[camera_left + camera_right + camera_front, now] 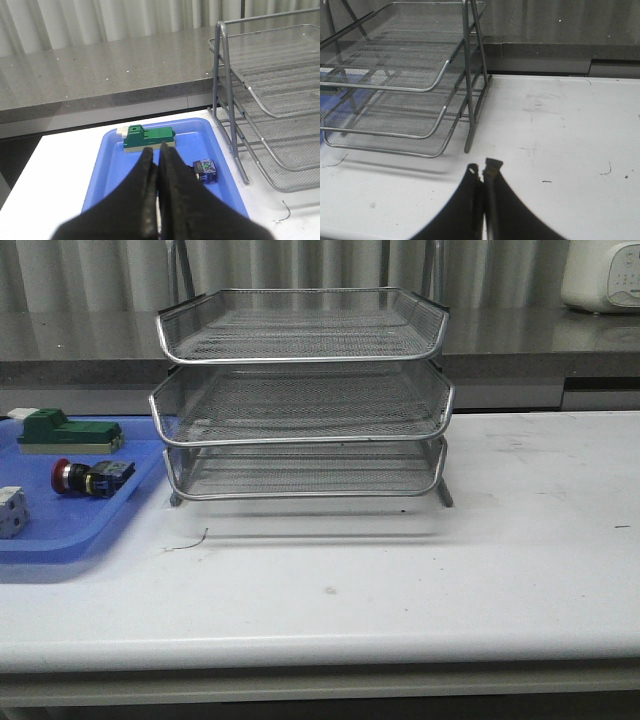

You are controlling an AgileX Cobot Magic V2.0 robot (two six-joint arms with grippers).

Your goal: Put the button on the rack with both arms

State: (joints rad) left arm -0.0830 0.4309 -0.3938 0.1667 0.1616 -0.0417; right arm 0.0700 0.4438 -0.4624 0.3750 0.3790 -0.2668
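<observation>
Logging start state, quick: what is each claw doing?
Left claw: closed, holding nothing.
Right claw: closed, holding nothing.

Red-headed push button (92,478) is lying on its side, left of the three-tier silver wire-mesh rack (300,400), which is standing upright.

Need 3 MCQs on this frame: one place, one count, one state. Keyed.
1. Where is the button?
A. on the rack's top tier
B. in the blue tray
C. on the bare table

2. How many tiers has the rack?
A. two
B. three
C. four

3. What state is the left tool in?
A. shut, holding nothing
B. wide open
C. shut on the button

Key: 1 B, it lies beside the green block; 2 B, three mesh trays stacked; 3 A, fingers together above the tray.
</observation>
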